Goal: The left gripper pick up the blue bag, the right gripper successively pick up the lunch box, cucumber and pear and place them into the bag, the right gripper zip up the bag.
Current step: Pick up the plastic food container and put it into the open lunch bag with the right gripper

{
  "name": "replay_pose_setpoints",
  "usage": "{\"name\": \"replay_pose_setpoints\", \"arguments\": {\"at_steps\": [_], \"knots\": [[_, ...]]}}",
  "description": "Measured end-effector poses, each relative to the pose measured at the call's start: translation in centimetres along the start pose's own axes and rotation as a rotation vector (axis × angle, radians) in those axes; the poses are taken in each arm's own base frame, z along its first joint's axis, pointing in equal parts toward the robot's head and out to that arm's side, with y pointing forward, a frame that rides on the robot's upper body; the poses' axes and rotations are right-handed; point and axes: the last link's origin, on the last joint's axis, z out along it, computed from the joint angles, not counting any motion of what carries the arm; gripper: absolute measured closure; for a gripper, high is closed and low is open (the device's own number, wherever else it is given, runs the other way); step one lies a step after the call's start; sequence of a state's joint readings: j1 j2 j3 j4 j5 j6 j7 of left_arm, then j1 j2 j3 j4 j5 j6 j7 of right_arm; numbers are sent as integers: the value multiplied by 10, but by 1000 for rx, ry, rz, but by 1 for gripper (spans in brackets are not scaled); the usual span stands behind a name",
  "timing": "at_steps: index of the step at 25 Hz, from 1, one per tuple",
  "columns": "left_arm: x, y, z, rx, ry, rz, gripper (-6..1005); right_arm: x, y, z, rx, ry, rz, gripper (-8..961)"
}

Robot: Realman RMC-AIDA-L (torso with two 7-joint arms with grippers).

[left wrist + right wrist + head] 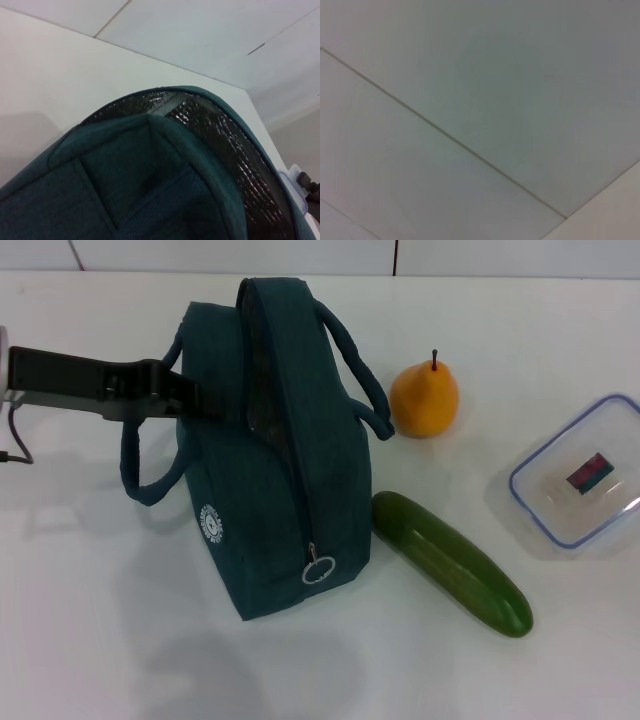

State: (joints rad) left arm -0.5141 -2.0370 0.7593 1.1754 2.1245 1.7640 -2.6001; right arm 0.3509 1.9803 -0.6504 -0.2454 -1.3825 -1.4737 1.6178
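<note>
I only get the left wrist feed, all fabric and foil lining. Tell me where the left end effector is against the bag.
Observer: In the head view the left end effector is at the upper left side of the blue bag, beside its left handle.
Operator: Report the zipper.
Observer: The ring pull hangs at the bag's near end, and the top is open along its length.
Operator: List what is left to load.
Observer: The lunch box is held up by the right gripper, the pear and cucumber lie on the table to the right of the bag, and none of them is inside it yet.
</note>
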Motion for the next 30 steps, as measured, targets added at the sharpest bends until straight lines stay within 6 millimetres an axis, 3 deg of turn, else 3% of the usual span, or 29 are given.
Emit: {"name": "replay_pose_setpoints", "arguments": {"at_steps": [18,30], "knots": [[2,1,3,-8,-4,-1,966,-10,16,3,-112,-56,73,857],[1,2,3,-15,-9,8,966,-23,36,-2,-270,-177,215,856]]}}
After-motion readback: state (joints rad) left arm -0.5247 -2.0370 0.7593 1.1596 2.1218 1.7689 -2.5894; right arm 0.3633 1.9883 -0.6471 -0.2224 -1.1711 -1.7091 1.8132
